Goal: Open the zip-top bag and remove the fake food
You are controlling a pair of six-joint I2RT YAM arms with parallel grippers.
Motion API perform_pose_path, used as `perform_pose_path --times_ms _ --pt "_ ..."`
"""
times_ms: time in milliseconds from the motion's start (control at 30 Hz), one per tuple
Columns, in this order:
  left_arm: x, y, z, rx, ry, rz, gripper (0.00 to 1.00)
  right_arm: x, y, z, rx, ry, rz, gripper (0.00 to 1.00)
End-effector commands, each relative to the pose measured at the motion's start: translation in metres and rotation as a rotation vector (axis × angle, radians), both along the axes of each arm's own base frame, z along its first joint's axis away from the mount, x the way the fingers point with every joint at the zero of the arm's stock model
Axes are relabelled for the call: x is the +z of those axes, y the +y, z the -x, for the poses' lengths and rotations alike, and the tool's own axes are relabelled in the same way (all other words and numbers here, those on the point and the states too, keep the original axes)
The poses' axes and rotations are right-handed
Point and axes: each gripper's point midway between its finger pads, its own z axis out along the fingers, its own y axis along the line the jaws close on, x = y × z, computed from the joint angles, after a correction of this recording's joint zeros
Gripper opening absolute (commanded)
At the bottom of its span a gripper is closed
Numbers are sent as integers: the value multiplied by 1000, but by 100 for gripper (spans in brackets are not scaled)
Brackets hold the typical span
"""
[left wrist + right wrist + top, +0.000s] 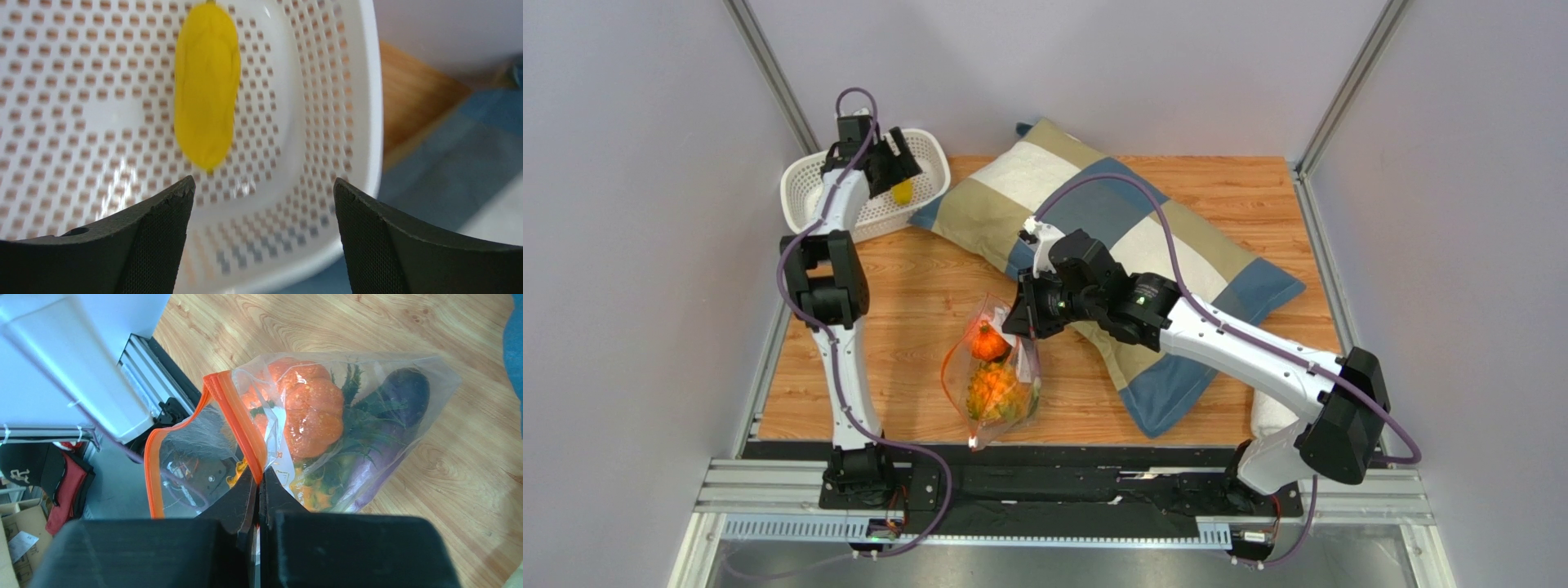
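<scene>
Zip-top bag (319,459) is held by its orange zip strip (236,416) in the right pincer (258,481), whose jaws are pressed shut on that strip. The bag sits over the wooden table (380,324), near its front edge. Its mouth gapes wide. Inside are an orange round piece (310,413), a purple eggplant (396,407) and some green leaves.

Well apart, at the far left corner, the left pincer (263,190) stands open and empty over the white basket (368,122), where a yellow piece (207,86) lies.

I judge that the emptying step is under way. Next, the left pincer must reach into the mouth and pinch one item while the right holds the rim up. No writing on the bag can be read.
</scene>
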Motion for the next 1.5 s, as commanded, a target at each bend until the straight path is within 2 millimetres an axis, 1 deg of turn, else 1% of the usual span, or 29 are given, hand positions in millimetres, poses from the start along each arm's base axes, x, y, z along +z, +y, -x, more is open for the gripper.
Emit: perform_pose_path --times_ms 0,33,67,100,133,167,200,233,267,300,333,367,400,433,533,600,733,767,800,833,867,1000,1100,1200,1333,1367,1400,1433,1467 --pt "105 -31 98 -33 -14 123 84 -7 0 -10 -53 -19 18 0" --pt "153 -48 131 -82 -104 144 81 -8 1 -11 -57 -17 16 0" --pt "161 -55 150 -93 -138 148 80 -6 3 -10 -48 -16 1 0" --pt "124 -65 183 -99 -66 173 79 -6 5 -9 -43 -8 -7 0" --pt "167 -82 222 -156 -186 185 77 -5 7 -8 -36 -9 -15 0" --pt "173 -92 243 -201 -230 202 74 -4 8 -6 -29 -4 -17 0" --pt "151 -106 278 -269 -182 252 69 -1 9 -7 -28 -6 -17 0" --pt "183 -113 319 -310 -297 236 60 -2 8 -7 -32 0 -11 0" --pt "185 -123 342 -349 -332 237 58 -2 7 -6 -32 0 -10 0" --pt "167 -138 368 -400 -319 260 54 0 7 -4 -27 1 -15 0" --pt "191 -144 400 -448 -441 272 50 3 6 -4 -28 -4 -18 0" --pt "190 -150 415 -482 -461 295 49 6 6 -3 -27 -8 -21 0" --pt "179 -159 430 -519 -436 342 48 8 6 -3 -26 -12 -24 0" --pt "180 -161 445 -544 -453 354 47 13 7 -3 -21 -16 -33 0" --pt "160 -169 463 -599 -376 405 41 18 6 -1 -23 -23 -36 0" --pt "149 -178 470 -650 -346 422 39 18 4 -1 -30 -27 -33 0" --pt "125 -185 476 -698 -267 366 45 20 3 -2 -39 -28 -39 0" --pt "125 -190 478 -728 -252 368 45 22 5 -2 -37 -30 -43 0" --pt "116 -198 482 -760 -195 358 45 23 5 -2 -37 -29 -42 0" --pt "117 -199 481 -768 -188 327 45 25 6 -4 -40 -32 -45 0" --pt "109 -202 482 -769 -155 291 46 26 6 -4 -39 -34 -47 0" --pt "106 -209 482 -770 -150 248 44 31 8 -3 -40 -38 -54 0" --pt "117 -221 489 -813 -181 293 40 32 7 -3 -46 -44 -50 0" --pt "127 -219 494 -786 -200 306 36 33 7 -3 -46 -41 -46 0" --pt "169 -210 508 -779 -319 367 37 35 6 -2 -50 -40 -45 0" --pt "174 -207 508 -773 -335 365 39 35 5 -3 -51 -40 -45 0" --pt "175 -207 510 -784 -332 362 40 36 5 -2 -48 -39 -49 0" --pt "183 -209 512 -806 -345 364 40 37 5 -2 -48 -41 -51 0" --pt "189 -217 518 -868 -341 391 40 38 5 -1 -47 -43 -52 0"
